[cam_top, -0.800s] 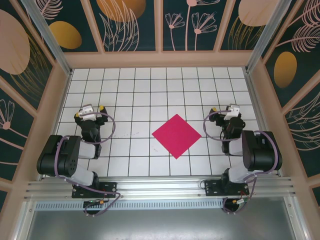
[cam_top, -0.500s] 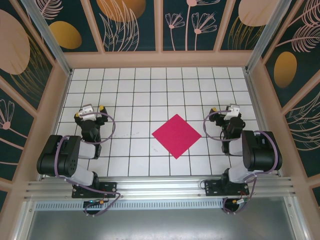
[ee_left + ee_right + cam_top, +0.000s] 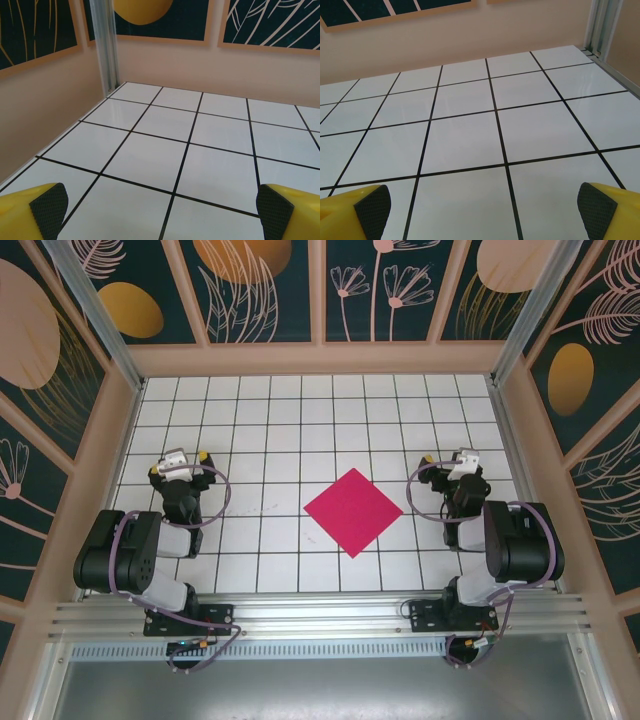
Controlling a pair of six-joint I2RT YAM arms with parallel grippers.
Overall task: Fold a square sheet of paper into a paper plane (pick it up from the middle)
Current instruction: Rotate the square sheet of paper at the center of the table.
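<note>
Well, from the overhead camera I see the white tiled surface (image 3: 300, 420) boxed in by patterned walls (image 3: 260, 290). My left arm (image 3: 120, 558) sits folded at the near left and my right arm (image 3: 520, 540) at the near right, each with its wrist pointing toward the far wall. Between them, a little nearer the right arm and well apart from both, the square sheet of paper (image 3: 353, 511) lies flat and unfolded on the surface. It is magenta-pink and turned so its corners point like a diamond. On the left wrist camera the left fingers (image 3: 47, 202) are released, spread wide over the tiles, with the metal corner post (image 3: 107, 45) ahead of them. On the right wrist camera the right fingers (image 3: 372, 205) are likewise released, parted wide above plain white tiles and grasping nothing.
</note>
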